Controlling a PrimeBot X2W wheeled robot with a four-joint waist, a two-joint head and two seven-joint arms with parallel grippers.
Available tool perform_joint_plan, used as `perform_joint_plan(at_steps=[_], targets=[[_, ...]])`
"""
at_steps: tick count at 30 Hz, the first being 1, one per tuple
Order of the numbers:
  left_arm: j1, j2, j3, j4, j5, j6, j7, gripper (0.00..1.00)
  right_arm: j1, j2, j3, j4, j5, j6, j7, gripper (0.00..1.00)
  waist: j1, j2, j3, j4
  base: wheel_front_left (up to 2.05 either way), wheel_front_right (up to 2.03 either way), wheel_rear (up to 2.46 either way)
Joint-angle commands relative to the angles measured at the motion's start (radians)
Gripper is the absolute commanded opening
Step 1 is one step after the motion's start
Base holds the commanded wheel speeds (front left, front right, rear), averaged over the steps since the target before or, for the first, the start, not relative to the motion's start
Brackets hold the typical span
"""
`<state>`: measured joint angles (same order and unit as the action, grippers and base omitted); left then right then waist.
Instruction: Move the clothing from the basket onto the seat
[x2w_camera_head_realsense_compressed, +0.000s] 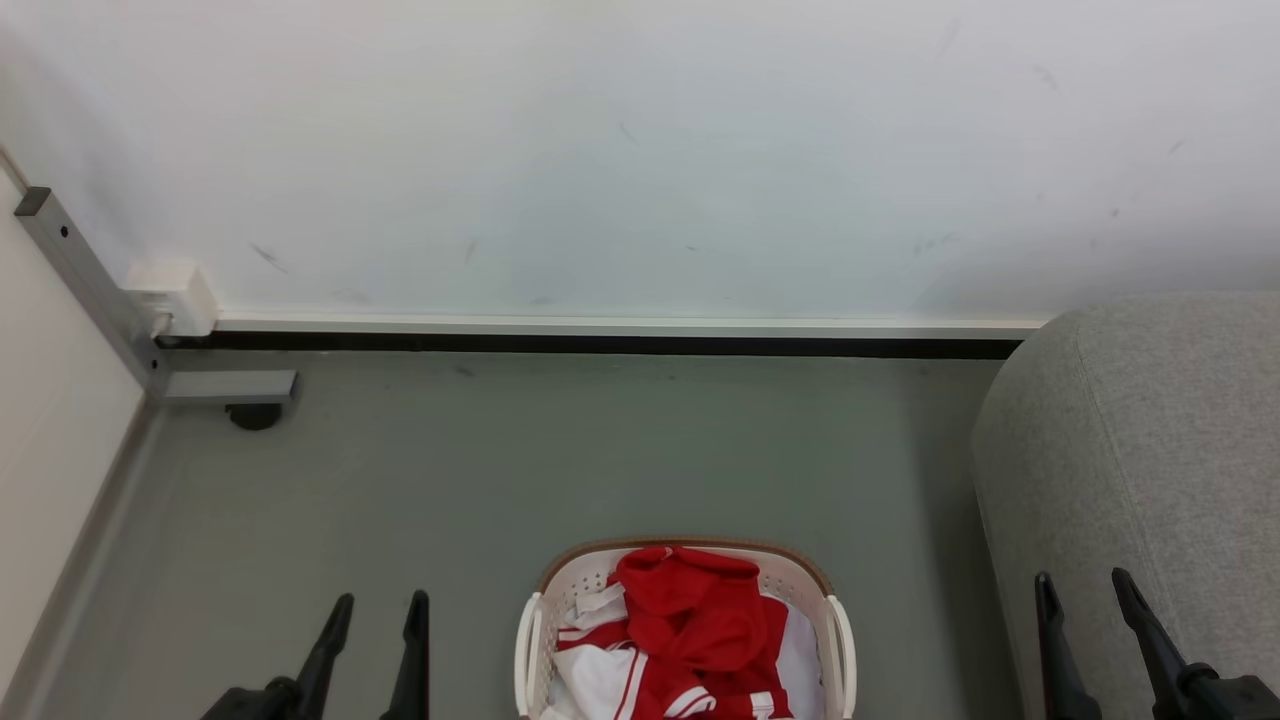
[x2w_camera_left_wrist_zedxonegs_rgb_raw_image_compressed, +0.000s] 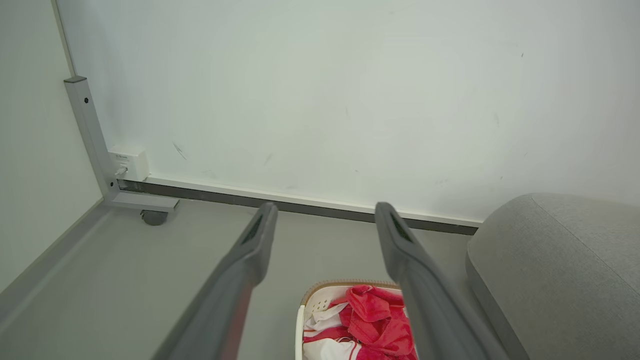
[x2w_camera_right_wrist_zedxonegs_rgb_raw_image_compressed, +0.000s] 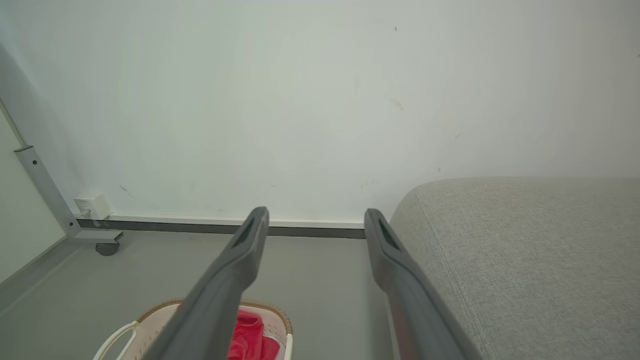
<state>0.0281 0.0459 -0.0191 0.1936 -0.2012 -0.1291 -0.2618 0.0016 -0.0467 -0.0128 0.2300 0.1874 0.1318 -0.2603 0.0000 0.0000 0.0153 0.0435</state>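
All the red and white sports clothing (x2w_camera_head_realsense_compressed: 690, 630) in view lies heaped in the oval white perforated plastic basket (x2w_camera_head_realsense_compressed: 575, 582) on the floor; the large grey fabric sofa seat (x2w_camera_head_realsense_compressed: 1150, 450) near it carries none yet; left tool (x2w_camera_head_realsense_compressed: 382, 600) and right tool (x2w_camera_head_realsense_compressed: 1081, 577) hang wide and empty.

Your head camera looks steeply down at the floor (x2w_camera_head_realsense_compressed: 600, 450) below the wall (x2w_camera_head_realsense_compressed: 640, 150), with the basket (x2w_camera_head_realsense_compressed: 572, 585) close at 6 o'clock and the sofa (x2w_camera_head_realsense_compressed: 1150, 450) at 4 o'clock. Both wrist cameras look flatter toward that wall. All three share basket, sofa and the metal post (x2w_camera_head_realsense_compressed: 80, 270) near 10 o'clock.
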Motion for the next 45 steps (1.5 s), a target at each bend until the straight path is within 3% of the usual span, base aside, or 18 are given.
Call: perform_joint_plan(at_steps=[1, 17, 26, 39, 45], targets=[[0.010, 0.008, 0.000, 0.002, 0.010, -0.002, -0.003, 1.00, 0.008, -0.007, -0.005, 0.006, -0.006, -0.002, -0.005, 1.00, 0.0000, 0.0000, 0.001, -0.004, 0.00, 0.00, 0.00], [-0.005, 0.009, -0.012, 0.007, 0.000, -0.001, -0.003, 1.00, -0.008, -0.006, 0.008, 0.008, 0.001, -0.002, -0.004, 1.00, 0.0000, 0.0000, 0.018, -0.041, 0.00, 0.00, 0.00], [-0.120, 0.049, -0.062, -0.002, -0.020, -0.001, -0.003, 1.00, -0.076, -0.006, 0.030, -0.037, -0.004, -0.002, -0.004, 1.00, 0.0000, 0.0000, 0.161, -0.090, 0.00, 0.00, 0.00], [-0.454, 0.177, -0.345, 0.196, -0.037, -0.001, -0.003, 1.00, -0.261, -0.005, 0.091, -0.156, 0.016, -0.002, -0.004, 1.00, 0.0000, 0.0000, 0.504, -0.151, 0.00, 0.00, 0.00], [-0.635, 0.173, -0.509, 0.377, -0.051, -0.001, -0.003, 1.00, -0.322, -0.005, 0.101, -0.211, -0.001, -0.002, -0.004, 1.00, 0.0000, 0.0000, 0.634, -0.145, 0.00, 0.00, 0.00]])
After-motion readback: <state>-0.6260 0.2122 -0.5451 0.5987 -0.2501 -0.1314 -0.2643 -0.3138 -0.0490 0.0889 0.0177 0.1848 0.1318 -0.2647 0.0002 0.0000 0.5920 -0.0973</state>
